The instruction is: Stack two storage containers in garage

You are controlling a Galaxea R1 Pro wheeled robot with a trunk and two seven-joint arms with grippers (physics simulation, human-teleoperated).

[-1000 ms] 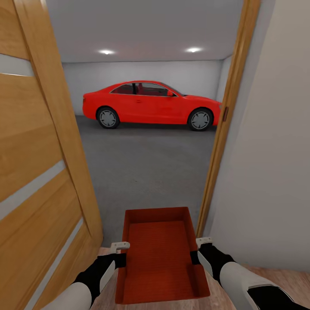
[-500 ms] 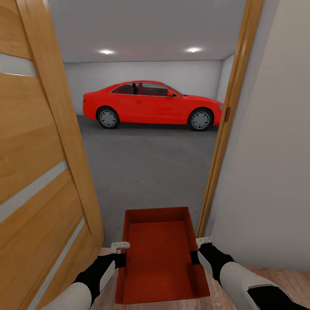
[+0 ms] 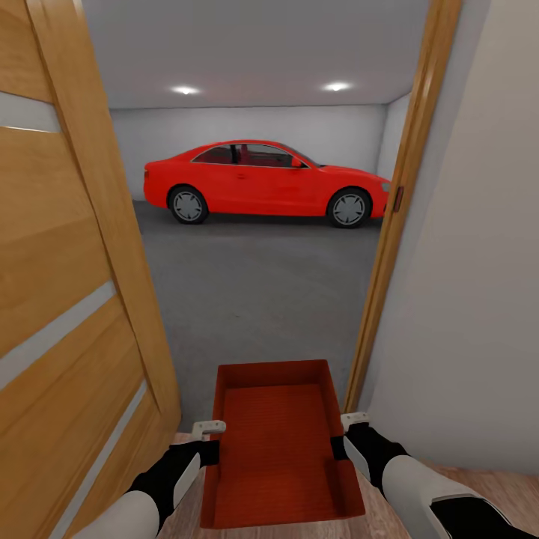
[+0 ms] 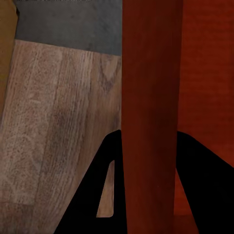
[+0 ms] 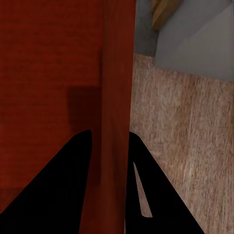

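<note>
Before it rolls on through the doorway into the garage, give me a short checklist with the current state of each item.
1. Left gripper clamped on the bin's left wall: ok, the left wrist view shows its fingers on either side of the wall.
2. Right gripper clamped on the right wall: ok, same in the right wrist view.
3. Bin level: ok.
4. Doorway clear between the open door and the door frame: ok, but the frame is close on the right.
5. Garage floor ahead free up to the red car: ok.
6. Second bin's whereabouts: cannot tell.
</note>
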